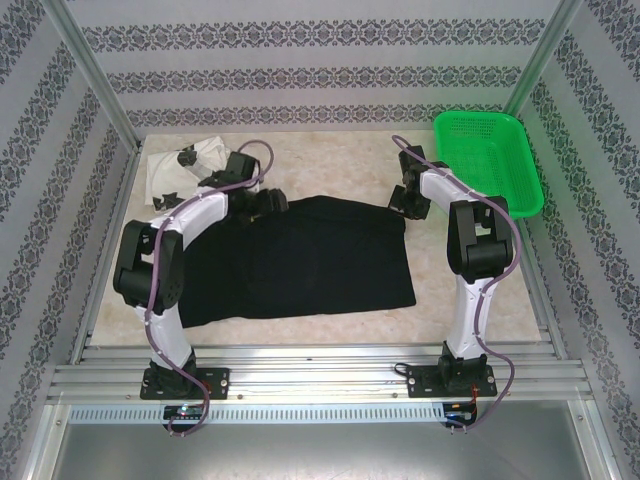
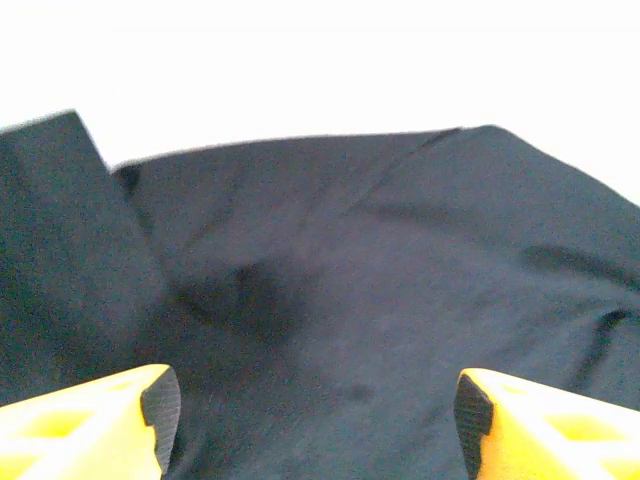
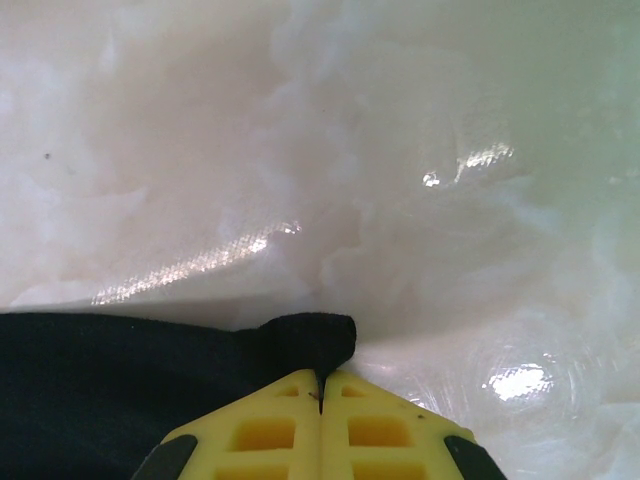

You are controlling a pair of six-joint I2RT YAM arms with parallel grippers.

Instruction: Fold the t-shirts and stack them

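While my right claw [image 3: 320, 385] is pinched fully closed on a corner of the black t-shirt [image 3: 100, 400], my left claw [image 2: 310, 405] gapes wide just above the same cloth, holding nothing. The shirt lies spread mid-table, its long axis running left to right. Beyond it, far left, sits the crumpled white t-shirt [image 1: 165, 175].

bright, even light; glare spots on the glossy table [image 3: 480, 160]; left wrist view soft, background blown white.
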